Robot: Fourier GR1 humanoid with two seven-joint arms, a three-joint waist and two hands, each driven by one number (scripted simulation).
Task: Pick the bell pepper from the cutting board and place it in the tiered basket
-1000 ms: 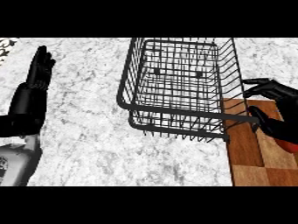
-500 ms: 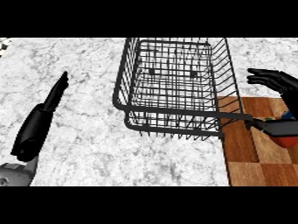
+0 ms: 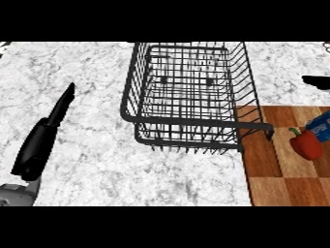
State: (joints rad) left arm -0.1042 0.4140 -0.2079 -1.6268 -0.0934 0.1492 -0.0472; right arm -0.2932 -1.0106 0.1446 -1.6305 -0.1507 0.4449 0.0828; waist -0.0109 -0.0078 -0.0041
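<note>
The grasp is not yet made: the bell pepper (image 3: 307, 144) lies untouched on the cutting board (image 3: 281, 179) beside a blue can (image 3: 329, 124), right of the tiered basket (image 3: 188, 97), clear of the right hand (image 3: 324, 82), which must still close round it, while the left hand (image 3: 42, 140) hangs straight-fingered over the table (image 3: 89, 77).

Since a second ago my right hand (image 3: 326, 83) has drawn away from the tiered basket (image 3: 185, 97). It was over the board just right of the basket's front corner, and now only dark slivers of it show at the view's right edge. That uncovers the bell pepper (image 3: 307, 145) and a blue can (image 3: 329, 124) just beside it, both on the cutting board (image 3: 281, 179) right of the basket. My left hand (image 3: 44, 140), left of the basket, has turned from palm-on to edge-on, fingers straight.
</note>
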